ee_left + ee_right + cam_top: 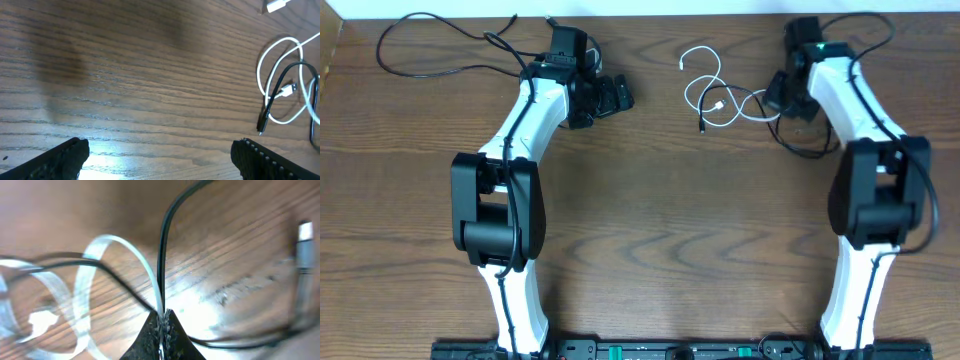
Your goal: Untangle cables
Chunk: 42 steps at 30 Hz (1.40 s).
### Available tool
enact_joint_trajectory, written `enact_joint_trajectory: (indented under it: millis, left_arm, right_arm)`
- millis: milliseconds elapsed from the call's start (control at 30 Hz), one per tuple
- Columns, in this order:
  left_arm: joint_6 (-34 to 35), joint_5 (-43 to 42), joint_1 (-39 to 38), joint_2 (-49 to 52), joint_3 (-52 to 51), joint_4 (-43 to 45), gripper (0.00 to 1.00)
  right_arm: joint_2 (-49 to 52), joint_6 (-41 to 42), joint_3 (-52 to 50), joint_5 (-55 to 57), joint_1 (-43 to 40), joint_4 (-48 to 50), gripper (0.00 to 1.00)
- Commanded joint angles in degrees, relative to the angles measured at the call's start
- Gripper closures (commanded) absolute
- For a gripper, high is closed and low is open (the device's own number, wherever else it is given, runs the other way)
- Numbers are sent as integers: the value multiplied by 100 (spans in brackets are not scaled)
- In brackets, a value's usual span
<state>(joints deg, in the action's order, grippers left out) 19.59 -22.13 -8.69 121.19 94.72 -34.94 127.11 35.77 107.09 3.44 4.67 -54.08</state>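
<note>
From above, the brown wood-grain table (650, 220) carries three cords. A long thin black cord (420, 74) lies in a loose loop at the far left corner, well apart from the other two. A thin white cord (700, 48) curls in loops near the middle of the far edge, and a short thin black cord (703, 122) is threaded through them.

The left gripper (610, 97) hangs between the long cord and the white one. Its own camera shows what the overhead view hides: the left gripper (160, 147) has its fingers (65, 160) spread wide with only bare wood between them. Off to that camera's right the white cord (260, 75) loops around the short black cord (272, 95), whose plug end rests on the table.

The right gripper (778, 100) sits at the right side of the tangle, a small green light glowing on its arm. Close up, the right gripper (162, 325) has its tips pinched together on the white cord (115, 240). The short black cord (162, 245) runs into the same pinch, though I cannot tell whether it is clamped too.
</note>
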Motion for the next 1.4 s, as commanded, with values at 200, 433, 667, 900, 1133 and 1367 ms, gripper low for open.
enact_joint_trajectory:
  millis: [200,433,667,900,1133,1367]
  left_arm:
    - [-50,59,24,33,11,-22,4]
    - [-50,59,24,33,11,-50,3]
    - [-50,61,24,33,11,-63,3]
    - [-50,59,24,33,11,-63,4]
    - [-50,61,24,33,11,-63,4]
    - [-52,81,24,33,11,-59,4]
  right_arm:
    - [-1281,15,140,2,83,46,99]
    - [-1322,-33,140,-87,98,94,99]
    - [-1320,-133,138,-208,101,118,95]
    - [-1285,-369,-66,131,160,109,69]
    - [-1005,-39,-793,905,15,391,52]
    - [-817,313,-1497,175,-442,953,48]
